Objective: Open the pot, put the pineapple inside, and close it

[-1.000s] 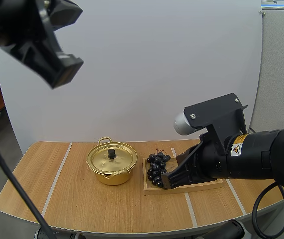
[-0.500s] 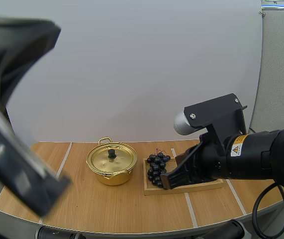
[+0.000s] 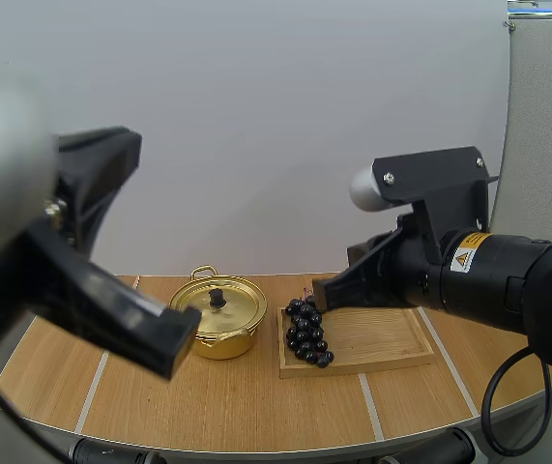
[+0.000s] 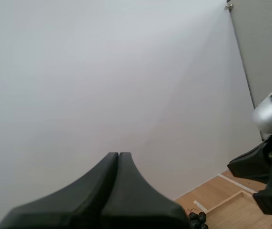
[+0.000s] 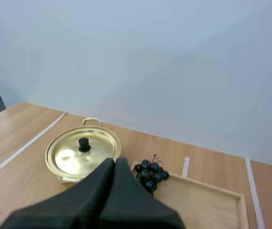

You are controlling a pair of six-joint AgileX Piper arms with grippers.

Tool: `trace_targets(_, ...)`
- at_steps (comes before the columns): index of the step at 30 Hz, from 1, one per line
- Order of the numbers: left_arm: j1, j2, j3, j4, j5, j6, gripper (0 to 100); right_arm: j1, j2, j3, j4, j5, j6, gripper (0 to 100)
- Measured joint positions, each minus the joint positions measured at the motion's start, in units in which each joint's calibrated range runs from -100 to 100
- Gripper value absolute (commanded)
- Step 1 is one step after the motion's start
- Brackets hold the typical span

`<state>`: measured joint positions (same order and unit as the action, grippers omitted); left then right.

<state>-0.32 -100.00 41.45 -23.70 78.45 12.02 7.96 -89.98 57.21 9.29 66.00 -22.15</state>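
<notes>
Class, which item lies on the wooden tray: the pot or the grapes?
The bunch of dark grapes, lying on the tray at its left edge; the gold pot stands beside it.

Pot: shiny gold, seen at lower centre.
Lid knob: black.
Grapes: glossy black.
Tray: pale plain wood.
Table: wood grain crossed by white stripes.
Left gripper: matte black.

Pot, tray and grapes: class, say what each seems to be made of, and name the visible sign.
Pot: likely metal with a polished gold-coloured finish; its lid shows bright reflections.
Tray: looks like wood, pale brown and matt, with faint grain.
Grapes: glossy dark skins with highlights; real or plastic cannot be told.
</notes>
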Motion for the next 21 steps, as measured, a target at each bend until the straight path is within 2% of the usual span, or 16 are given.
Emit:
trace_targets(4, 0.0, 0.1, 5.1, 1.8, -7.3, -4.0, 0, -0.4, -4.0, 0.0, 0.1, -7.6, 0.0, 0)
trace_targets(8, 0.0, 0.1, 14.4, 5.1, -21.9, -10.5, 0, -0.4, -9.2, 0.0, 0.1, -20.2, 0.0, 0)
trace_targets(12, 0.0, 0.2, 24.0, 7.6, -35.4, -12.7, 0, -0.4, -9.7, 1.3, -0.8, -29.3, 0.0, 0)
trace_targets(13, 0.0, 0.2, 29.0, 8.8, -42.6, -13.0, 0, -0.5, -9.7, 2.3, -1.3, -30.8, 0.0, 0)
trace_targets(21, 0.0, 0.2, 43.1, 9.6, -64.9, -13.2, 0, -1.0, -9.6, 20.5, -5.2, -48.9, -0.1, 0)
